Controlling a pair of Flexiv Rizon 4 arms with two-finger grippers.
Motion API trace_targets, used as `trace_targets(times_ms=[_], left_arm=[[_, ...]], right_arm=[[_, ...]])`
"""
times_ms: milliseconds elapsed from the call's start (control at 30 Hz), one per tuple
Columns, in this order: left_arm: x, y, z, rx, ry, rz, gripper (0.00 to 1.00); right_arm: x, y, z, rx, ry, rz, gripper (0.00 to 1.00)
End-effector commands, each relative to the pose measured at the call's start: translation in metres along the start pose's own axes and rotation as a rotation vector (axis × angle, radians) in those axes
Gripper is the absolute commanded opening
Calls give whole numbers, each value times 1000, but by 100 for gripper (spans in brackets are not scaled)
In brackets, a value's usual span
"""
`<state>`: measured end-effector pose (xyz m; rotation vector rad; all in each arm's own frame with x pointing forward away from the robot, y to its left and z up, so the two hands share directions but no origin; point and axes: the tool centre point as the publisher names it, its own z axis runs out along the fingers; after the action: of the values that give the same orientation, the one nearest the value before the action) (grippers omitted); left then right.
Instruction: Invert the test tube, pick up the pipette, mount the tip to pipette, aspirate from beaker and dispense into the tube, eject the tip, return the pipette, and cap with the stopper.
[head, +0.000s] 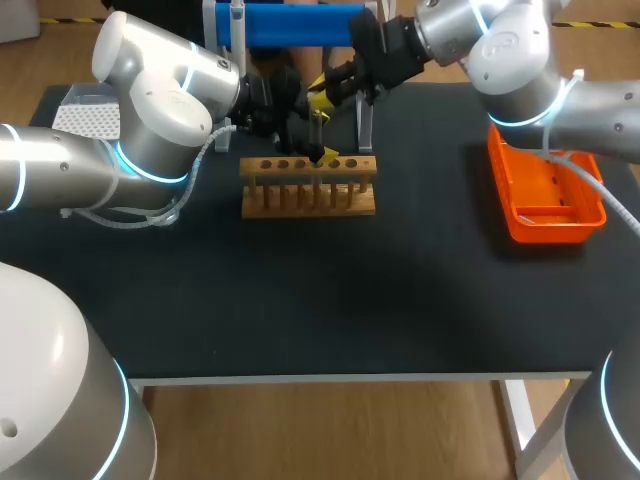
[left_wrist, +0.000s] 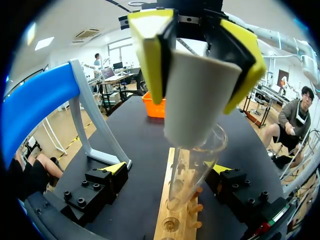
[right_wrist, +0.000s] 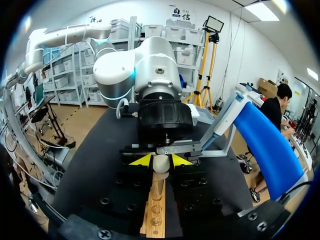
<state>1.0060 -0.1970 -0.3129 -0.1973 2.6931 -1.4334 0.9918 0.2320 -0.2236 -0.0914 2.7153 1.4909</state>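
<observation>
The right gripper (left_wrist: 197, 65) is clamped on the white stopper (left_wrist: 192, 107), with a yellow pad pressed to each side of its wide upper part. Directly under that gripper stands the test tube (left_wrist: 192, 167), seated in a hole of the wooden rack (left_wrist: 175, 222). The tube's long axis runs upright, open mouth up toward the gripper and closed end down in the rack. The stopper is tapered, narrow end down, and its axis lines up closely with the tube's. Its lower end sits at the flared mouth and may be just inside the rim, though the glass makes that hard to judge from the wrist view.

The left gripper sits level with the tube's upper part, jaws apart and grasping nothing. One jaw is on either side of the tube, and bare table shows between one of them and the glass.

By my reading this is the last step, capping. A tube standing mouth up and a stopper in hand suggest that inverting, pipetting and returning the pipette are done. What is left is to press the stopper home, let go and draw both arms clear.
</observation>
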Motion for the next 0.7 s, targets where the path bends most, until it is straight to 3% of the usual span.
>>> trace_targets(times_ms=[33, 700], left_arm=[[-1, 0, 0, -2, 4, -1, 100], [-1, 0, 0, -2, 4, -1, 100]], right_arm=[[-1, 1, -2, -3, 2, -3, 0], [3, -5, 1, 8, 10, -4, 0]])
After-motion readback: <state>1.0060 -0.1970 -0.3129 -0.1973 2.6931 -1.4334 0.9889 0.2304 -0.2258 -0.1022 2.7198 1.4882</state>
